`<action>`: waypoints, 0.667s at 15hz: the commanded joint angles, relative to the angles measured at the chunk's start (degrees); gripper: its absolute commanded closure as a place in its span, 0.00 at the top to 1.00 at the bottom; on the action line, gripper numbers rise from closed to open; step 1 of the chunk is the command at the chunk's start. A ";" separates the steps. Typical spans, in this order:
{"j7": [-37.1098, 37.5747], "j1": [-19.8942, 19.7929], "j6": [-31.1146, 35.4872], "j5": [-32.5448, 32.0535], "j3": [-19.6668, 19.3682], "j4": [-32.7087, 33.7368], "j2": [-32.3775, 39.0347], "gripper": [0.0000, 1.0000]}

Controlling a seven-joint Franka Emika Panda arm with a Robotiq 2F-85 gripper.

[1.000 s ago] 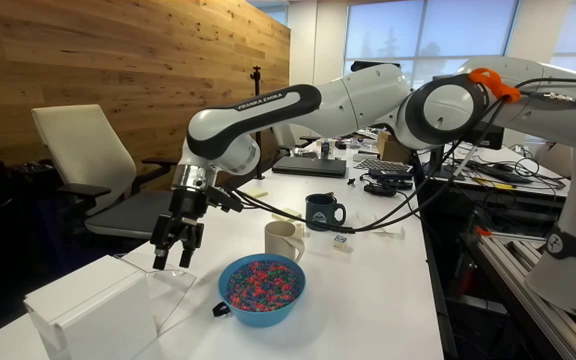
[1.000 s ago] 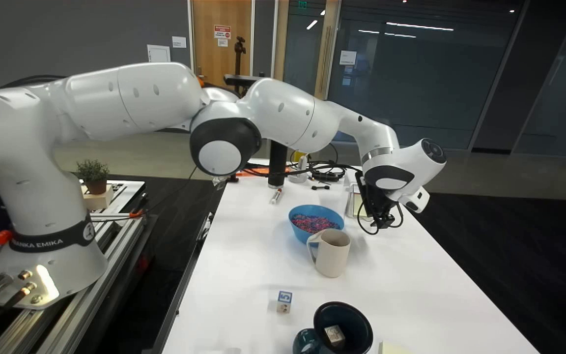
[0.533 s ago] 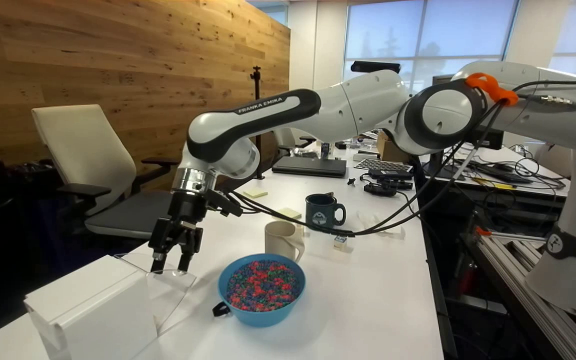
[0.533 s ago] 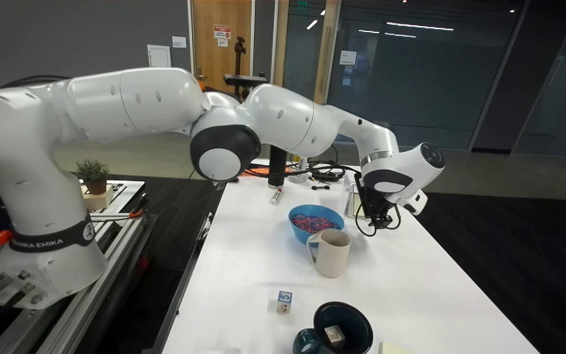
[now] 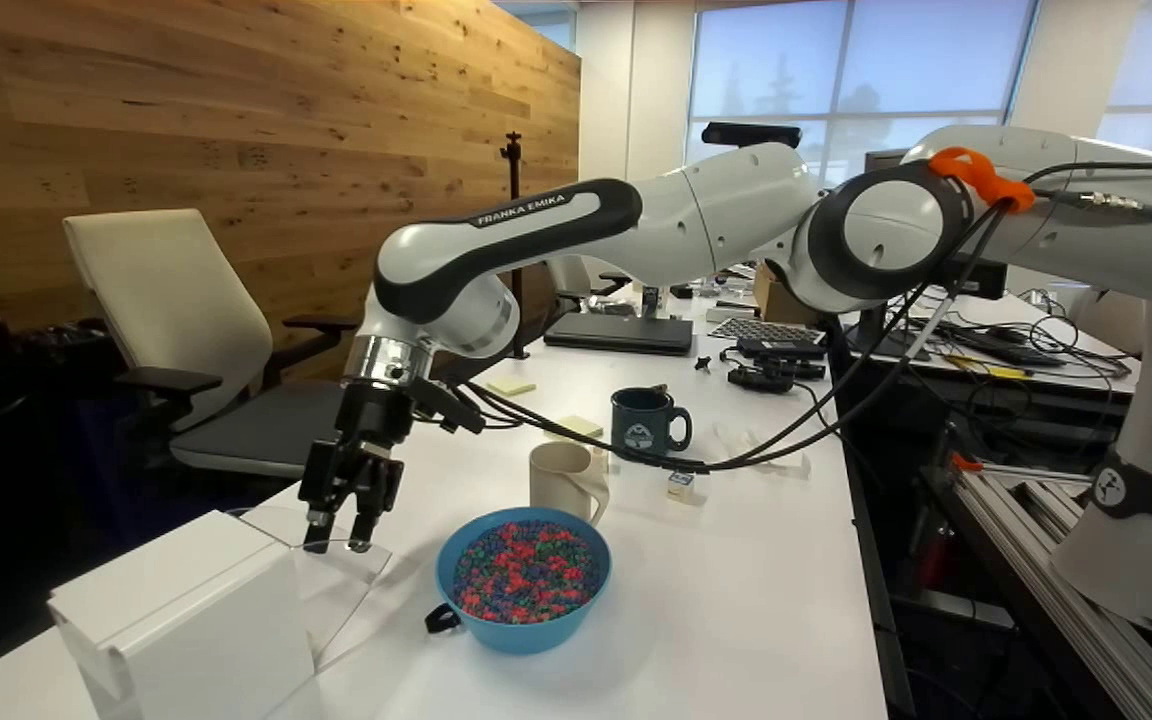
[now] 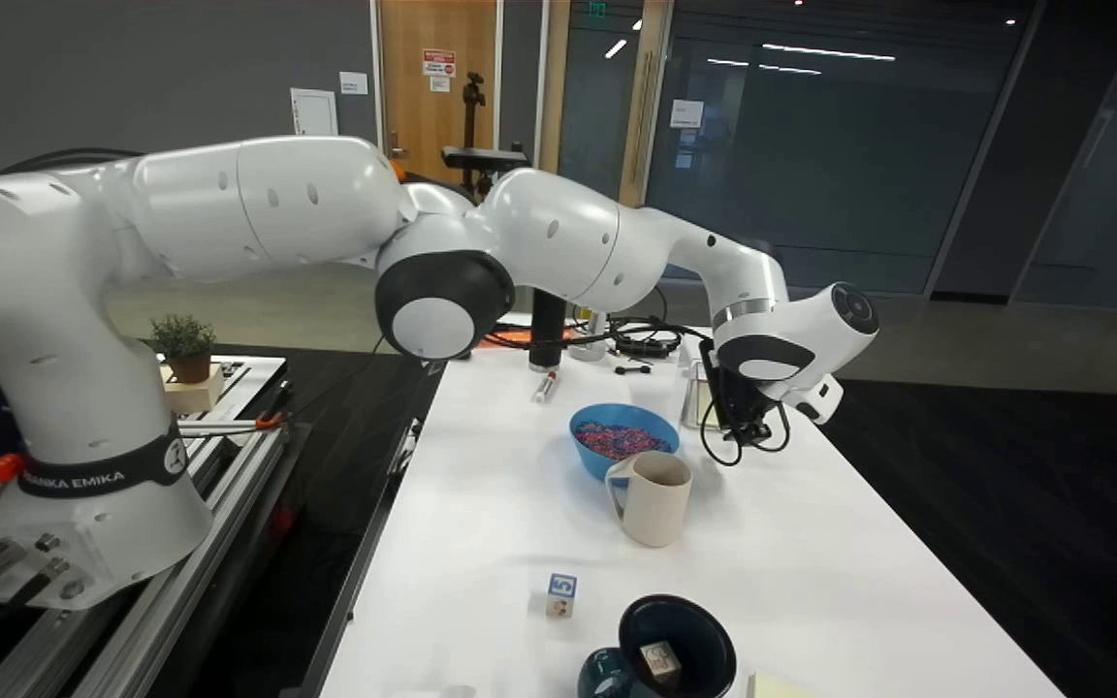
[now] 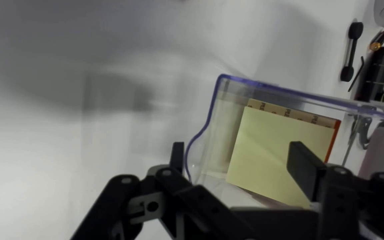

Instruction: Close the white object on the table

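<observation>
The white object (image 5: 186, 600), a large rectangular box, stands at the near left of the white table (image 5: 716, 600) in an exterior view. A clear tray (image 5: 341, 590) sticks out from its side. In the wrist view the clear tray's rim (image 7: 208, 113) looks blue, and a yellow note pad (image 7: 275, 146) lies inside it. My gripper (image 5: 338, 547) is open and points down at the tray's outer end. In the wrist view my gripper (image 7: 238, 148) has one finger (image 7: 178, 155) just outside the rim and the other over the pad. Contact with the rim cannot be told.
A blue bowl (image 5: 526, 635) of coloured bits stands beside the tray, with a cream mug (image 5: 561, 485) behind it. A dark mug (image 5: 641, 425) and a small block (image 5: 680, 487) are farther along. A chair (image 5: 176, 310) stands past the table's edge.
My gripper has moved down slightly, so its fingertips are now lower, at about the clear tray's upper edge. It has stayed open. The white object and tray have not visibly moved.
</observation>
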 commanded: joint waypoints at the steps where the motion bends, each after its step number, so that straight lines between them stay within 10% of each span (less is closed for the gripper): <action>1: -0.82 -0.32 -2.03 0.92 1.38 3.72 2.17 0.82; 10: -1.42 -0.48 -2.06 0.96 2.64 3.42 1.52 0.86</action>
